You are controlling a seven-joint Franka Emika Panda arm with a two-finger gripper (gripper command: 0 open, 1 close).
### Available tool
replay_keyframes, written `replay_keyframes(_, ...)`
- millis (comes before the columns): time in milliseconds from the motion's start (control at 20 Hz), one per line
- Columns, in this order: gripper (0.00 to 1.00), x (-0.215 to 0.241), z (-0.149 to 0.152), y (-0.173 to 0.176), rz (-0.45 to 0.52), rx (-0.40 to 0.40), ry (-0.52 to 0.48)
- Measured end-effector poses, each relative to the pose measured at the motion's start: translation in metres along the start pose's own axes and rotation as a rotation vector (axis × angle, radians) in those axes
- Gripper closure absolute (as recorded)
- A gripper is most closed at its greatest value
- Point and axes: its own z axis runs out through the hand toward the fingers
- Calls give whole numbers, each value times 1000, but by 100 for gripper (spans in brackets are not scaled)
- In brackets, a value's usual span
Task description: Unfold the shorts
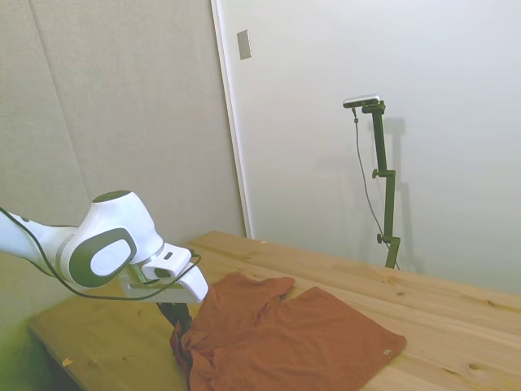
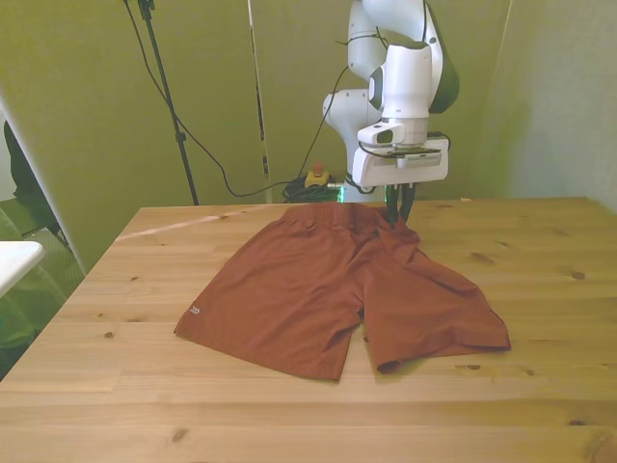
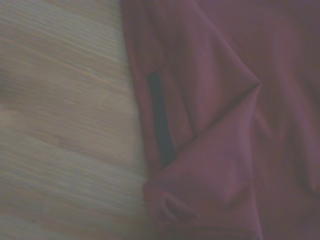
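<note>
Right now the shorts (image 2: pixel 337 289) are lying on the wooden counter (image 2: pixel 289 405), both legs spread toward the near edge in the front view, the one on that view's left lying flatter and the one on the right rumpled, its hem curling under. A small pale tag (image 2: pixel 195 311) shows at the left leg's hem corner. Farther back, at the waistband, the gripper (image 2: pixel 397 214) is down at the cloth on the front view's right end of the band. The dark fingers look close together and seem to pinch a peak of fabric, though whether they truly hold it I cannot tell from here.

For the step in hand, my read is that the waistband corner needs carrying outward and a little back, low over the counter, so the bunched right side draws flat without dragging the whole garment. Let go only once the fold has opened.

Now the views. The side view shows what the front hides: cloth heaped and lifted in a ridge under the wrist, with the gripper's tips buried behind it. The wrist view, blurred, gives the dark stripe (image 3: pixel 160 120) along the edge and a diagonal fold crossing beside it, neither visible elsewhere.
</note>
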Motion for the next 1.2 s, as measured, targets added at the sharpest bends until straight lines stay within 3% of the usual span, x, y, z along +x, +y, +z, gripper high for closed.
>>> replay_keyframes(750,0,-35,-39,-40,-65,69,7)
replay_keyframes(950,0,-30,-64,-37,-30,101,23)
replay_keyframes(1200,0,2,-101,-12,111,141,59)
